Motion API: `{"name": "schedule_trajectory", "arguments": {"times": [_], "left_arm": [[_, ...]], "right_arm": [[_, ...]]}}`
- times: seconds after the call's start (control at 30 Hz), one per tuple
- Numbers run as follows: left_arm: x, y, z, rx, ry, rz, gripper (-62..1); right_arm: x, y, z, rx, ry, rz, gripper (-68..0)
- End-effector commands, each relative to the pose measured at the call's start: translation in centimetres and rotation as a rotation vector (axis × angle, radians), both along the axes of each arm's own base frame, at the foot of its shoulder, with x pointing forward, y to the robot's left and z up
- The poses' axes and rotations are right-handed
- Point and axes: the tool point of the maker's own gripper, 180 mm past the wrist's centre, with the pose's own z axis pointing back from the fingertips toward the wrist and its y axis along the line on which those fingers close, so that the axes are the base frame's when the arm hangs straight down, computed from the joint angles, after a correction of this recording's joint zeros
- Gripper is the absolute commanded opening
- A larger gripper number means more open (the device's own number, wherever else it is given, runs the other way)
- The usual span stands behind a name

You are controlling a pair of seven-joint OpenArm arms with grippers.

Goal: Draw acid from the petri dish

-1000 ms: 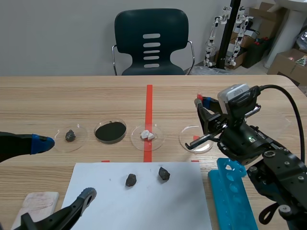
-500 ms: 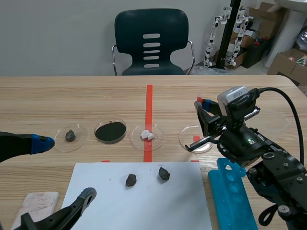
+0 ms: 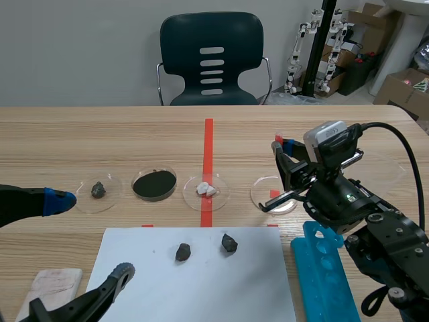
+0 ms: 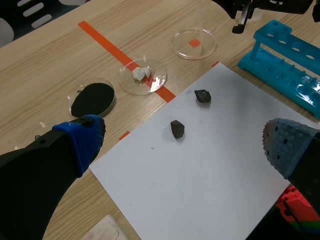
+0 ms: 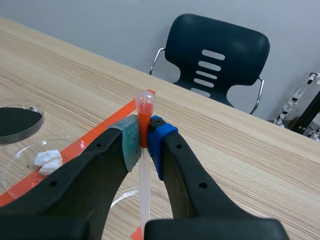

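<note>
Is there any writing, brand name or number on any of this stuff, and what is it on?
None can be read.
The white sheet and the blue tube rack show no writing.
The cardboard boxes at the back of the room may carry labels, too small to read.

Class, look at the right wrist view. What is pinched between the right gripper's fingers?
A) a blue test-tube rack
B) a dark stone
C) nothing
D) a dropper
D: the right gripper is shut on a dropper; its bulb sticks up above the pads and its clear stem runs down between the fingers.
</note>
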Motion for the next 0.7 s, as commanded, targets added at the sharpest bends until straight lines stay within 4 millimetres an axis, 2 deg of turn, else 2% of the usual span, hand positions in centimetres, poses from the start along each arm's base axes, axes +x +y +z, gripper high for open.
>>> {"name": "schedule_trajectory", "arguments": {"times": [0.0,0.67], "left_arm": [[0.2,-0.12,0.63,-0.024,-0.019,0.006,1.4],[0.2,-0.12,0.63,-0.024,-0.019,0.006,1.4]], "right_arm": [[0.82,-0.02,1.28,0.008,-0.037,-0.002,-65.1],[0.85,-0.04,1.14,0.005,-0.03,-0.004,-63.7]]}}
